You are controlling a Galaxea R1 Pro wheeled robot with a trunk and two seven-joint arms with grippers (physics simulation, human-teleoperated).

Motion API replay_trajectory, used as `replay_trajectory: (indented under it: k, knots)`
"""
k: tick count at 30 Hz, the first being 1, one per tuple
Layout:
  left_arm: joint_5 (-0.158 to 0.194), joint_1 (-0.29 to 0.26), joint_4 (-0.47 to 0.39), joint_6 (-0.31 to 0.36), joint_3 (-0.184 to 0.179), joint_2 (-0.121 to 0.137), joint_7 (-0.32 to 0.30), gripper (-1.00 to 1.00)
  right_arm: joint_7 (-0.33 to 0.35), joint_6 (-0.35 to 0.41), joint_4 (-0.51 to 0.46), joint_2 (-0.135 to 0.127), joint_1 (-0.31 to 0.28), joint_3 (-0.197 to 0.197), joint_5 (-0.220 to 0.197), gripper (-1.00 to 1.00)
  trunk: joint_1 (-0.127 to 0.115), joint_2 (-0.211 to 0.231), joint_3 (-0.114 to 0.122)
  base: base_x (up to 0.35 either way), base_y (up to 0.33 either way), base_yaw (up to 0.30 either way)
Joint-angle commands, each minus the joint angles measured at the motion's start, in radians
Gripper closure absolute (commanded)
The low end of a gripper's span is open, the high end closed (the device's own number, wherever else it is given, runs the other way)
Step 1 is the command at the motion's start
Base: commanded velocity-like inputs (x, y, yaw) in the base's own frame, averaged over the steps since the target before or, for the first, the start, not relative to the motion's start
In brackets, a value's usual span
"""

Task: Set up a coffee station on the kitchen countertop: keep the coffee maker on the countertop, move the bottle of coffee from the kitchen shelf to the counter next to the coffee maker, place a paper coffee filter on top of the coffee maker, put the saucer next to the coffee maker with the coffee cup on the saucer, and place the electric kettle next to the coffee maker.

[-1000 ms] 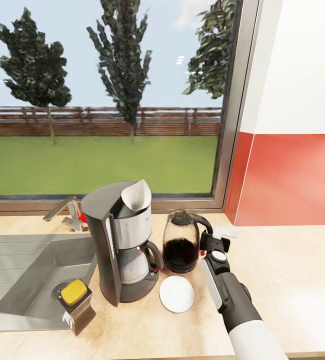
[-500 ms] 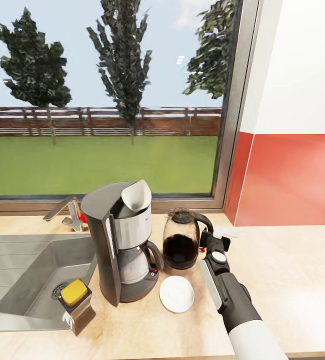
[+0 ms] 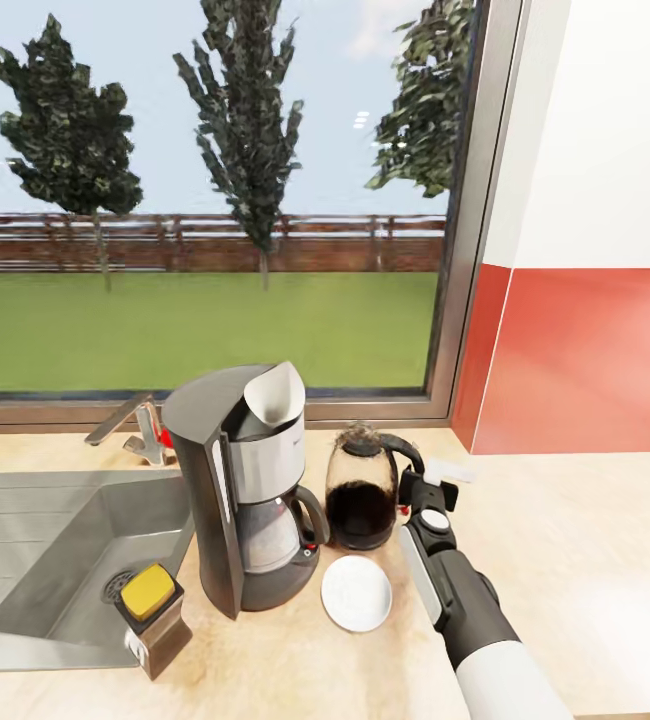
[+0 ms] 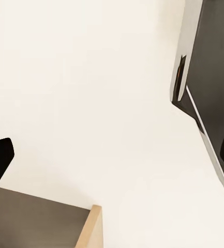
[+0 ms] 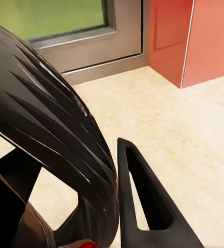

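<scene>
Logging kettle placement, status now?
Right claw at electric kettle handle, grip unclear. Kettle beside coffee maker; saucer bare, in front. Left claw open.

Countertop (image 3: pixel 575 530), coffee maker (image 3: pixel 245 490), kettle (image 3: pixel 362 490), saucer (image 3: pixel 356 593)

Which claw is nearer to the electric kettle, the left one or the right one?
Right. The right claw is at the electric kettle, by its black handle. The left claw faces a pale wall, with no kettle nearby.

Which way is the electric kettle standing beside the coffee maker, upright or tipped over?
Upright. The electric kettle rests on its black base on the kitchen countertop, lid uppermost, handle toward the right gripper, beside the coffee maker.
</scene>
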Motion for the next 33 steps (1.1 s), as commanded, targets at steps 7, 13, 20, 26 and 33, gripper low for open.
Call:
replay_trajectory:
  k: [7,13,20,26,33]
  knots:
    - [0.008,0.001,-0.004,0.004,-0.003,0.001,0.002,-1.00,-0.006,-0.035,0.013,0.000,-0.001,0.003,-0.003,1.00,0.000,-0.001,0.000,0.000,0.000,0.000]
    - [0.008,0.001,-0.004,0.004,-0.003,0.001,0.002,-1.00,-0.006,-0.036,0.011,0.000,-0.001,0.002,-0.003,1.00,0.000,-0.001,0.000,0.000,0.000,0.000]
    - [0.008,0.001,-0.004,0.004,-0.003,0.001,0.002,-1.00,-0.008,-0.039,0.009,0.000,-0.001,0.002,-0.003,-1.00,0.000,-0.001,0.000,0.000,0.000,0.000]
    - [0.008,0.001,-0.004,0.003,-0.003,0.001,0.002,-1.00,-0.008,-0.039,0.009,0.000,-0.001,0.001,-0.003,-1.00,0.000,-0.001,0.000,0.000,0.000,0.000]
    - [0.008,0.001,-0.005,0.003,-0.003,0.001,0.002,-1.00,-0.008,-0.039,0.007,0.000,-0.001,0.001,-0.003,-1.00,0.000,-0.001,0.000,0.000,0.000,0.000]
